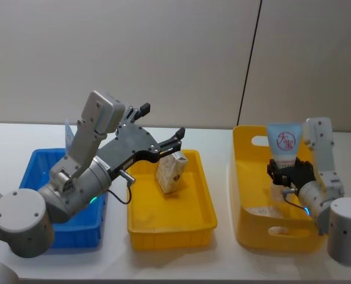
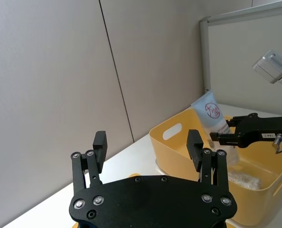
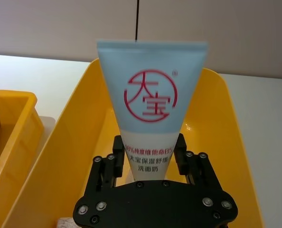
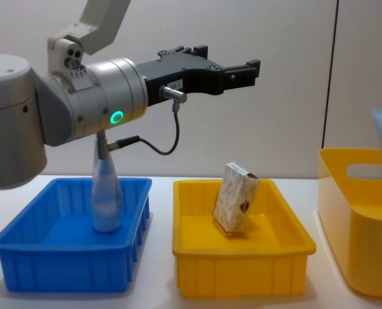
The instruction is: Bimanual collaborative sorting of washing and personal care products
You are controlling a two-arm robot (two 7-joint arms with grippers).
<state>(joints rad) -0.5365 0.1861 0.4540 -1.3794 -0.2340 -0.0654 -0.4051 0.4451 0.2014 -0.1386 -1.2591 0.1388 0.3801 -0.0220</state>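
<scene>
My right gripper (image 1: 288,171) is opening around a pale blue-and-white squeeze tube (image 1: 283,145) with a red round logo, still upright inside the tall yellow basket (image 1: 246,177). In the right wrist view the fingers (image 3: 118,145) flank the tube (image 3: 150,95) near its white lower part. My left gripper (image 1: 162,121) hangs open and empty, high above the middle yellow tray (image 1: 169,231). A whitish patterned carton (image 4: 235,206) leans inside that tray. Another tube (image 4: 106,199) stands upright in the blue bin (image 4: 62,270).
The three containers stand side by side on a white table (image 1: 223,260): blue bin left, yellow tray middle, tall basket right. A whitish item (image 1: 264,210) lies on the basket's floor. A grey wall stands close behind.
</scene>
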